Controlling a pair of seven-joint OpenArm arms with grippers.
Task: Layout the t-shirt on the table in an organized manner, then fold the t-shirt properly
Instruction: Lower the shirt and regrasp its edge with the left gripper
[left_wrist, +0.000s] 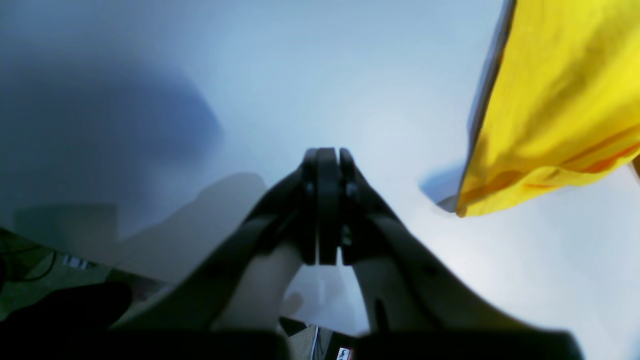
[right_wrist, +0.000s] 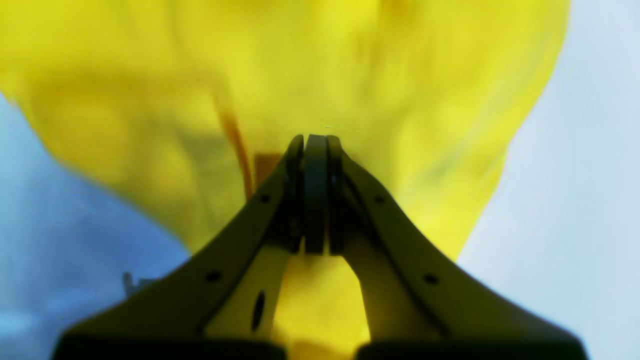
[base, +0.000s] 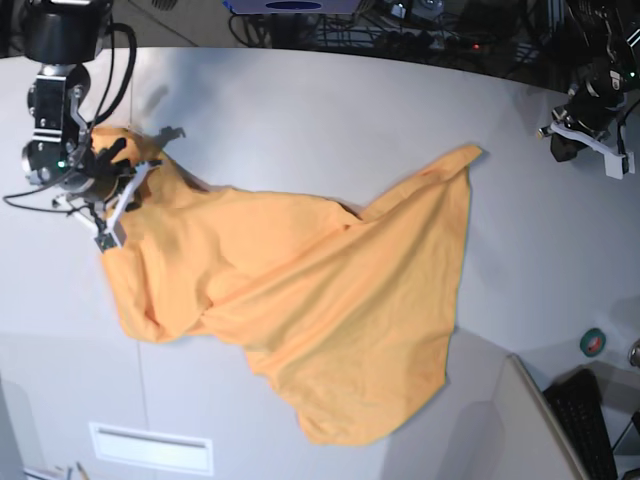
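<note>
Light orange t-shirt (base: 300, 300), spread loosely and crumpled across the white-grey table (base: 330, 110), folds running diagonally. One corner stretched toward the far right, another bunched and lifted at the left edge. No print visible.

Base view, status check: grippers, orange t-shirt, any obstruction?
Right gripper shut on the light orange cotton t-shirt, lifting one end. Left gripper shut, empty, off the cloth. Shirt crumpled, unfolded, on the white-grey table. Nothing blocking.
</note>
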